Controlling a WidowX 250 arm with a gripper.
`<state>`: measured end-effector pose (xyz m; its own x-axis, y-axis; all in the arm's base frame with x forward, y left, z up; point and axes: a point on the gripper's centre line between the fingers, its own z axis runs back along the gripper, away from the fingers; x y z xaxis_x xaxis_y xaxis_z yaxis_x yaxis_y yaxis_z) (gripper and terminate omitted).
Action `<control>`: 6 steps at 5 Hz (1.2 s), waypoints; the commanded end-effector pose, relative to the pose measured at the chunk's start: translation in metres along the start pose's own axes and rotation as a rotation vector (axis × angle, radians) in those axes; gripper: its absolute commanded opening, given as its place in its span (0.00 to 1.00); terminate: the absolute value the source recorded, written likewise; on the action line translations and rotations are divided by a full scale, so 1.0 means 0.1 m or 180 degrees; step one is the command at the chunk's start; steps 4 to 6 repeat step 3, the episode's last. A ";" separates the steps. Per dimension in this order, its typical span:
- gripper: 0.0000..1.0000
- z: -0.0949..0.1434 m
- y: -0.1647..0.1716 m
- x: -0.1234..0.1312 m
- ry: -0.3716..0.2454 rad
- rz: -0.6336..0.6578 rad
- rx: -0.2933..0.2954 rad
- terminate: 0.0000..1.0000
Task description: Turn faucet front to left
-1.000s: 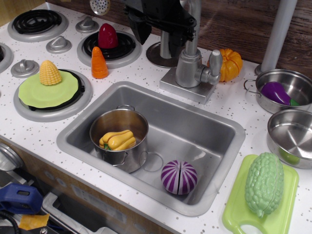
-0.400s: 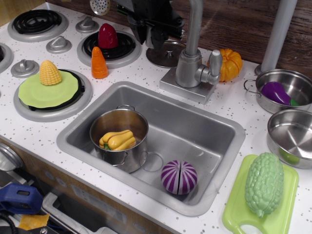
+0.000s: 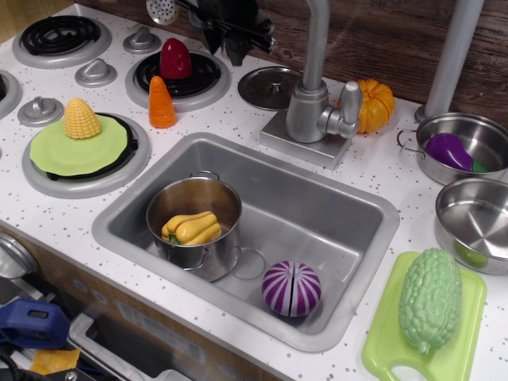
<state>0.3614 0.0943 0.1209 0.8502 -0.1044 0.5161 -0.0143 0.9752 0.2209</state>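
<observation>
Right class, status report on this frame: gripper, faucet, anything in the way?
Gripper up at the top edge, clear of faucet, jaw state unreadable. Faucet upright on its base, spout running out of frame. Pot lid lies beside the base.

My hand (image 3: pixel 226 36) has moved up and away toward the upper left of the frame. It was right beside the faucet (image 3: pixel 316 95) before, and now it is well apart from it. I can now see the whole round lid (image 3: pixel 270 86) on the counter (image 3: pixel 119 190), which my hand covered earlier.
</observation>
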 end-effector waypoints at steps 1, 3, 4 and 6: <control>0.00 -0.08 0.33 0.15 -0.0192 -0.0253 0.0076 0.00; 0.00 -0.29 0.55 0.30 -0.0378 -0.0448 0.0086 1.00; 0.00 -0.29 0.55 0.30 -0.0378 -0.0448 0.0086 1.00; 0.00 -0.29 0.55 0.30 -0.0378 -0.0448 0.0086 1.00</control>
